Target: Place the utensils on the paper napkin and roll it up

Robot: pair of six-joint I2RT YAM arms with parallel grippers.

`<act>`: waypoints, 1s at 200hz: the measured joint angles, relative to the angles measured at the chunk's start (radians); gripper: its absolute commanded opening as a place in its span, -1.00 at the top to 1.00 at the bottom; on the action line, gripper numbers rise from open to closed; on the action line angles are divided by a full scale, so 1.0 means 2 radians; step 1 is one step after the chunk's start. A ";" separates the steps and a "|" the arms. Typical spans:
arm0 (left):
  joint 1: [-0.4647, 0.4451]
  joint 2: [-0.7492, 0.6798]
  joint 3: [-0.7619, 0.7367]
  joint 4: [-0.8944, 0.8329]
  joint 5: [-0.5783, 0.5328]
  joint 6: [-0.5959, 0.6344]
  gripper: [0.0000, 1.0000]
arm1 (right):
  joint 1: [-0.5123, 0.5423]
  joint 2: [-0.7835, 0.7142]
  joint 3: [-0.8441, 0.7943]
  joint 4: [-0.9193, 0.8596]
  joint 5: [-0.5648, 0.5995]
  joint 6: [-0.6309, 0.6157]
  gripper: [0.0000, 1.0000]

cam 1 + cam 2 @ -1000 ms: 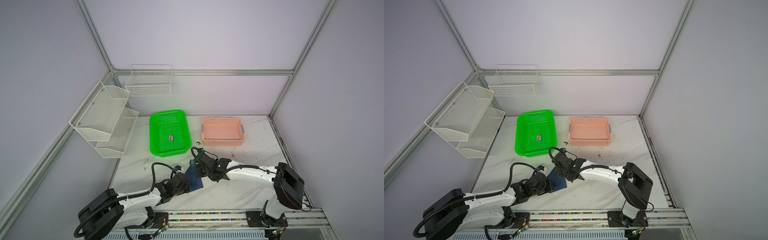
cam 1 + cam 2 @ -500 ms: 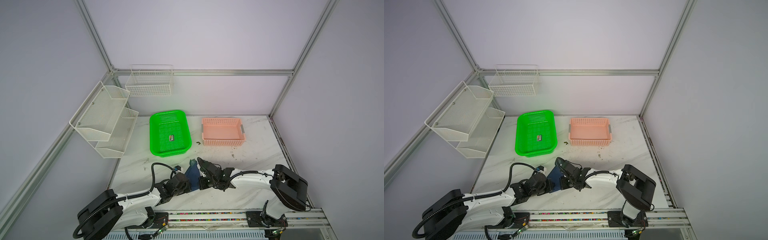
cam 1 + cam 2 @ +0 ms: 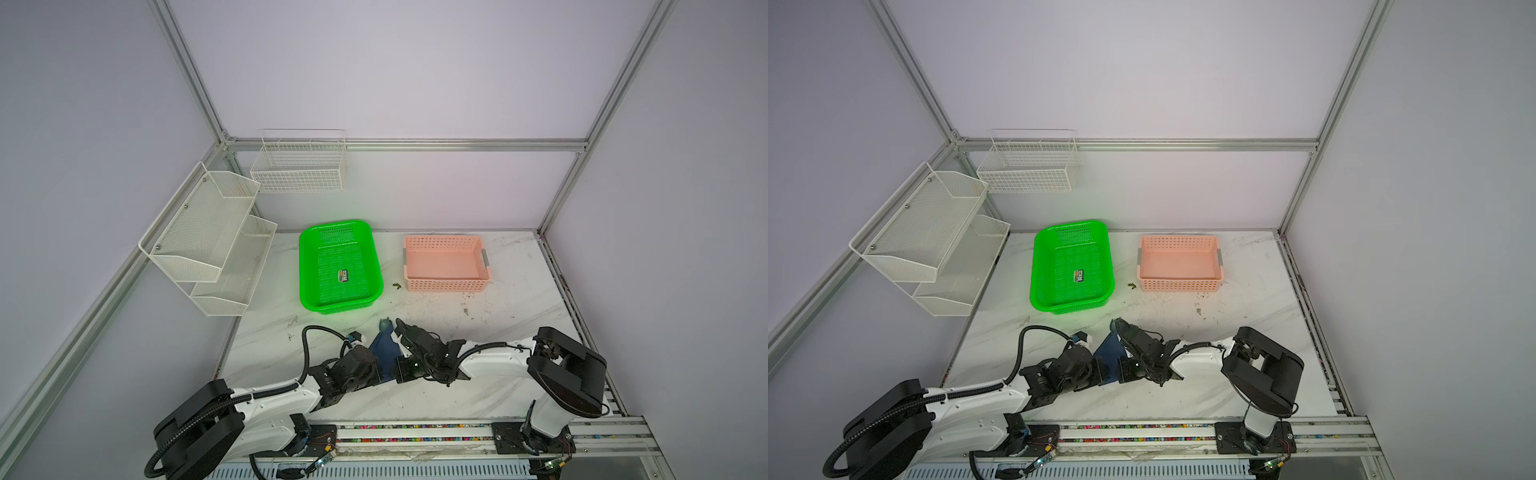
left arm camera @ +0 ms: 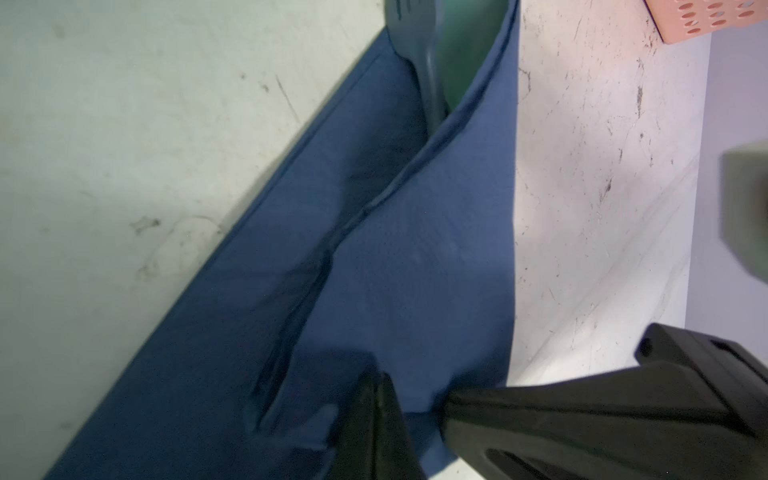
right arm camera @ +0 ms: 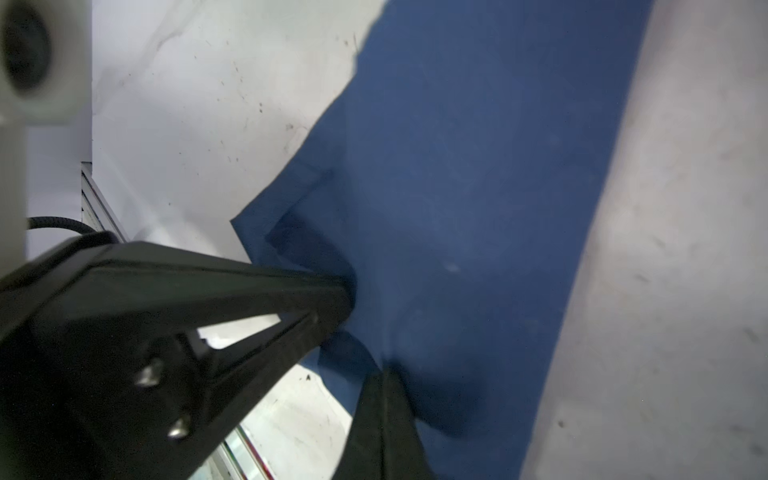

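Looking down in both top views, the paper napkin (image 3: 384, 349) lay on the marble table (image 3: 498, 324) near the front edge. It was squeezed between the left arm (image 3: 270, 399) and the right arm (image 3: 494, 365), and one rounded teal end of the utensils (image 3: 385, 323) poked out its far side. I also counted one green basket (image 3: 336, 305) with one small card (image 3: 343, 275) in it, one pink basket (image 3: 446, 286), one two-tier white shelf (image 3: 208, 237) and one white wire basket (image 3: 299, 166) on the walls. On the left wrist cam, the left gripper (image 4: 415, 399) had its jaws clamped on a fold of the napkin. I made out one fork (image 4: 426, 70) tucked in the crease, plus a blurry greenish thing beside it, maybe a spoon, couldn't tell. On the right wrist cam, the right gripper (image 5: 365, 340) was pinched tight on a corner flap of the napkin. It looked to me like the rolling step, with the cutlery already in. The next move probably needs both ends turned over together so the paper doesn't tear or spill anything.
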 measured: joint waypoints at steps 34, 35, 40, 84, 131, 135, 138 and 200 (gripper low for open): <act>0.000 -0.014 0.003 -0.031 -0.013 0.004 0.90 | 0.000 0.013 -0.002 0.034 -0.010 0.005 1.00; 0.000 -0.015 0.004 -0.031 -0.013 0.005 0.90 | 0.000 0.013 -0.002 0.034 -0.010 0.005 1.00; 0.000 -0.016 0.005 -0.037 -0.014 0.006 0.88 | 0.000 0.014 -0.002 0.037 -0.011 0.006 1.00; 0.000 -0.026 0.040 -0.096 -0.016 0.037 0.70 | 0.000 0.019 -0.002 0.047 -0.014 0.009 1.00; -0.003 -0.065 0.063 -0.095 -0.014 0.044 0.68 | 0.000 0.019 -0.003 0.048 -0.014 0.013 1.00; -0.004 -0.066 0.063 -0.091 -0.012 0.043 0.68 | 0.000 0.019 -0.003 0.049 -0.014 0.014 1.00; -0.005 -0.065 0.063 -0.089 -0.011 0.043 0.69 | 0.000 0.019 -0.004 0.050 -0.015 0.015 1.00; -0.019 -0.042 0.039 -0.048 0.010 0.012 0.79 | 0.000 0.019 -0.004 0.050 -0.015 0.022 1.00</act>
